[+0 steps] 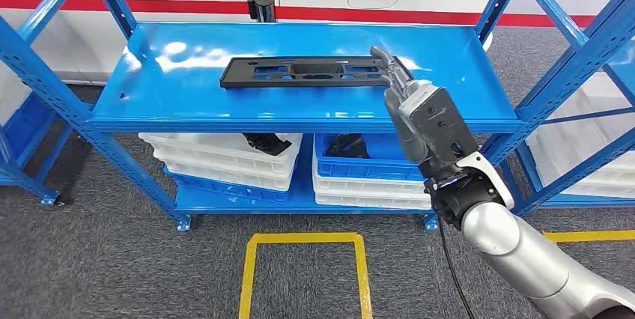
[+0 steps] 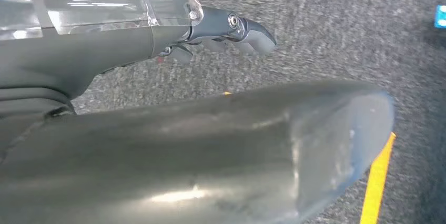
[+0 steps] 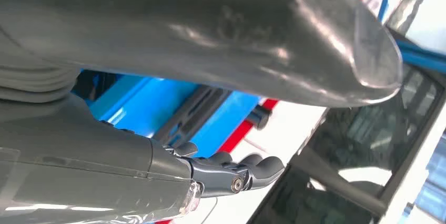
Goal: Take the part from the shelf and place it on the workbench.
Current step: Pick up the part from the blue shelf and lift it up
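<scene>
Silver forearm first, then my right robot hand [image 1: 408,98] raised in front of the blue shelf [image 1: 479,105], its fingers [image 1: 389,62] reaching over the right end of the black part [image 1: 303,72]. That part lies flat on the top deck, a long slotted plate running left to right, and I judge that I am near its end but not yet holding it; whether a fingertip touches it I cannot tell. My right fingers are spread a little and curled at the tips, with nothing in them. My left robot hand [image 2: 231,29] hangs over the grey floor, fingers bent, holding nothing. Gripping so far out at one end, I risk the long plate tipping or swinging as it lifts, and it could catch the shelf's raised front lip or the blue upright beside my wrist.
</scene>
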`<state>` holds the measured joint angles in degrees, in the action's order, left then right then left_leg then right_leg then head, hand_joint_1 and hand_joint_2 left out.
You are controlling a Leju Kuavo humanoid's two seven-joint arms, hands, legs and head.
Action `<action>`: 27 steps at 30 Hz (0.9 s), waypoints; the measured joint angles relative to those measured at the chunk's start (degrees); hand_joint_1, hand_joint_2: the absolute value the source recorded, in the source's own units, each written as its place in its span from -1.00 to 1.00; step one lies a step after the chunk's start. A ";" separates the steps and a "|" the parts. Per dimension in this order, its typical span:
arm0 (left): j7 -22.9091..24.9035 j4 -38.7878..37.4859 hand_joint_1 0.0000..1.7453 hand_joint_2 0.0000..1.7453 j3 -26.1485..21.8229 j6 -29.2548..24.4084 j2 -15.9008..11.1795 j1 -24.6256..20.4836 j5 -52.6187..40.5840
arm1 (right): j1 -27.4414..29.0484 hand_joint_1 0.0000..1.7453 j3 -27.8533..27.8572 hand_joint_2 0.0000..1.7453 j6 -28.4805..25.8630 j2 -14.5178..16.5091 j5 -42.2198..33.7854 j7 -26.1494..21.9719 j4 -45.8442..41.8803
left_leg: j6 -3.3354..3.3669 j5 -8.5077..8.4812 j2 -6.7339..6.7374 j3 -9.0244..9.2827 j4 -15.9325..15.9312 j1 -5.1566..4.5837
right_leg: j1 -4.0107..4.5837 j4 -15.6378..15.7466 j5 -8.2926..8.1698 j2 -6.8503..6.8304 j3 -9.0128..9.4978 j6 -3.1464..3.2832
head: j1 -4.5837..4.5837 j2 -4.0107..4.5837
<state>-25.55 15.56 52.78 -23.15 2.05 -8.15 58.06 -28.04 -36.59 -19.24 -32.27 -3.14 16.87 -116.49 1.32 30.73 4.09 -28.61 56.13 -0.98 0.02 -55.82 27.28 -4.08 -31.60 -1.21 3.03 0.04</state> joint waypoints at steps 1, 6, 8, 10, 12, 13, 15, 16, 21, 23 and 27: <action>0.00 -0.01 -1.00 -1.00 0.07 0.00 -0.01 -0.01 -0.11 | -0.12 -1.00 -0.22 -1.00 -0.05 0.08 0.13 -0.05 0.11 | 0.00 0.00 0.00 0.00 0.00 0.00 | 0.00 0.00 0.00 0.00 0.00 0.00 | 0.00 0.00; 0.39 -0.09 -1.00 -1.00 0.75 0.22 -0.01 -0.25 -0.82 | -1.58 -1.00 -2.44 -1.00 -0.79 0.86 1.30 -0.18 1.09 | 0.00 0.01 0.02 0.02 0.00 0.00 | 0.00 0.01 0.00 0.09 0.00 0.00 | 0.00 0.00; 0.72 -0.10 -1.00 -1.00 1.19 1.01 -0.01 -0.35 -1.02 | -1.98 -1.00 -3.54 -1.00 -1.24 1.12 1.60 -0.17 1.48 | 0.00 0.01 -0.04 0.03 0.00 -0.01 | 0.00 0.01 0.00 0.08 0.00 0.00 | 0.00 0.00; 0.82 -0.11 -1.00 -1.00 1.38 1.94 -0.02 -0.38 -1.17 | -2.20 -1.00 -4.41 -1.00 -2.04 1.26 1.95 -0.14 1.79 | 0.00 0.01 -0.10 0.03 0.00 -0.01 | 0.00 0.01 0.00 0.07 -0.01 0.00 | 0.01 0.00; 0.81 -0.11 -1.00 -1.00 1.55 2.38 -0.02 -0.41 -1.31 | -2.32 -1.00 -5.03 -1.00 -2.92 1.34 2.38 -0.09 2.06 | 0.00 0.01 -0.16 0.03 0.00 -0.01 | 0.00 0.01 0.00 0.07 0.00 0.00 | 0.00 0.00; 0.81 -0.11 -1.00 -1.00 1.66 2.46 -0.02 -0.42 -1.37 | -2.38 -1.00 -5.29 -1.00 -3.25 1.37 2.54 -0.07 2.18 | 0.00 0.01 -0.19 0.04 0.00 -0.01 | 0.00 0.01 0.00 0.07 0.00 0.00 | -0.01 0.00; 0.81 -0.11 -1.00 -1.00 1.88 2.53 -0.02 -0.44 -1.45 | -2.51 -1.00 -5.84 -1.00 -3.55 1.40 2.70 -0.07 2.44 | 0.00 0.00 -0.28 0.04 0.00 -0.01 | 0.00 0.01 0.00 0.05 0.00 0.00 | -0.01 0.00; 0.81 -0.11 -1.00 -1.00 2.00 2.55 -0.02 -0.44 -1.47 | -2.58 -1.00 -6.10 -1.00 -3.59 1.41 2.74 -0.07 2.56 | 0.00 0.00 -0.33 0.03 0.00 -0.01 | 0.00 0.01 0.00 0.04 0.00 0.00 | -0.01 0.00; 0.97 -0.13 -1.00 -1.00 2.59 3.58 -0.03 -0.46 -1.52 | -2.86 -1.00 -7.19 -1.00 -3.65 1.41 3.03 -0.05 3.09 | 0.00 0.00 -0.64 0.02 0.04 -0.04 | 0.00 0.04 -0.02 -0.09 0.01 -0.02 | -0.01 0.00; 1.18 -0.14 -1.00 -1.00 2.75 4.46 -0.05 -0.47 -1.60 | -2.88 -1.00 -7.35 -1.00 -3.65 1.40 3.14 -0.04 3.17 | 0.00 0.00 -0.78 -0.02 0.10 -0.10 | -0.04 0.08 -0.07 -0.17 0.00 -0.10 | -0.01 0.00; 1.42 -0.19 -1.00 -1.00 2.95 5.26 -0.11 -0.47 -1.94 | -2.89 -1.00 -7.37 -1.00 -3.78 1.37 3.20 -0.04 3.23 | 0.03 0.00 -0.96 -0.06 0.17 -0.25 | -0.20 0.10 -0.16 -0.30 0.00 -0.25 | -0.02 0.00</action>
<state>-24.13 15.38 55.74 -17.89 1.94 -8.62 56.13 -30.92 -43.95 -23.02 -30.90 0.06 16.83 -113.26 1.35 30.73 3.13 -28.67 56.29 -1.23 -0.18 -55.72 27.12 -4.38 -31.60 -1.46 3.01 0.04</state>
